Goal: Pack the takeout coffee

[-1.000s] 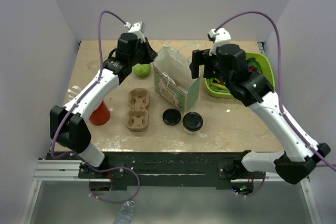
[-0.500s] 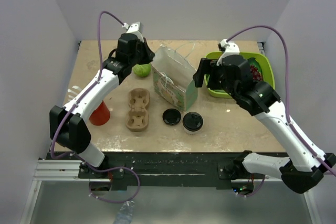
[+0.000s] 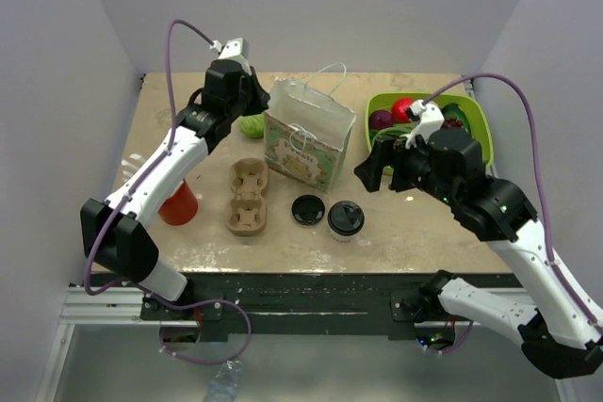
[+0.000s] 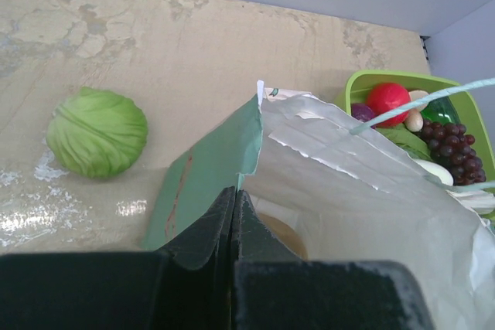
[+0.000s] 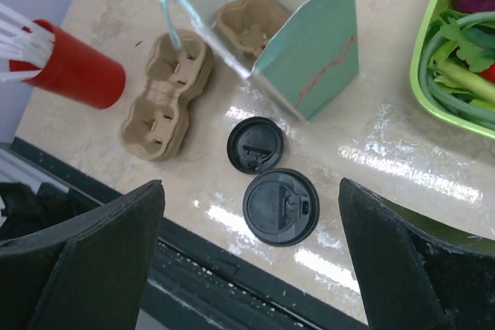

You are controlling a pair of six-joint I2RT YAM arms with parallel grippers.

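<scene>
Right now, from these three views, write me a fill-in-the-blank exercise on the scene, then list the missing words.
1. The left hand pinches the rim of the paper ____.
2. The right hand hangs open, clear of the takeout coffee, whose lid is coloured ____.
3. The utensil cup is coloured ____.
4. The loose lid lies flat on the ____.

Missing words: bag; black; red; table.

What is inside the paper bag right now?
A brown cardboard cup carrier lies at the bottom of the paper bag. The lidded coffee cup stands outside it. Bag walls hide the rest inside.
</scene>
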